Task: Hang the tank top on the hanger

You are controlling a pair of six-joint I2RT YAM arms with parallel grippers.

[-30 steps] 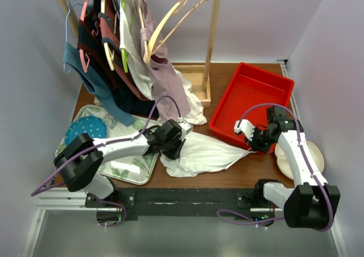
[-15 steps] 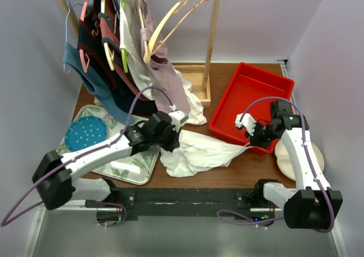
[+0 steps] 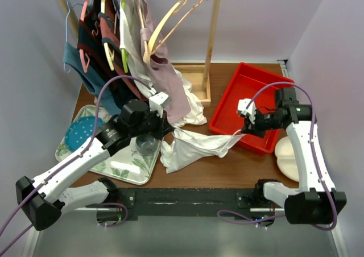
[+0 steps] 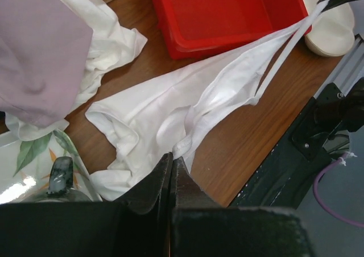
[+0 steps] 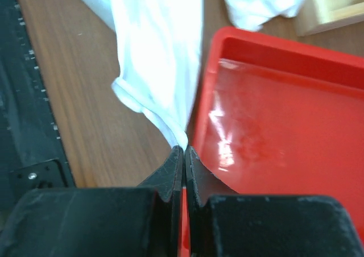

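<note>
Tank top (image 3: 193, 149), white: you find it stretched over the worktop's (image 3: 227, 166) front middle, between the flowered tray (image 3: 122, 169) and the red bin (image 3: 250, 98). Your left gripper (image 3: 165, 129) has its fingers pinched fully together on the bunched left end. Your right gripper (image 3: 243, 131) is clamped just as tightly on the right tip, held over the bin's near rim. Hanger (image 3: 168, 19), cream: it hangs on the wooden rack (image 3: 213, 35) at the back edge, well apart.

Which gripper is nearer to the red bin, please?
Right. The right gripper sits at the red bin's near rim; the left gripper is across the tank top, beside the floral tray.
</note>
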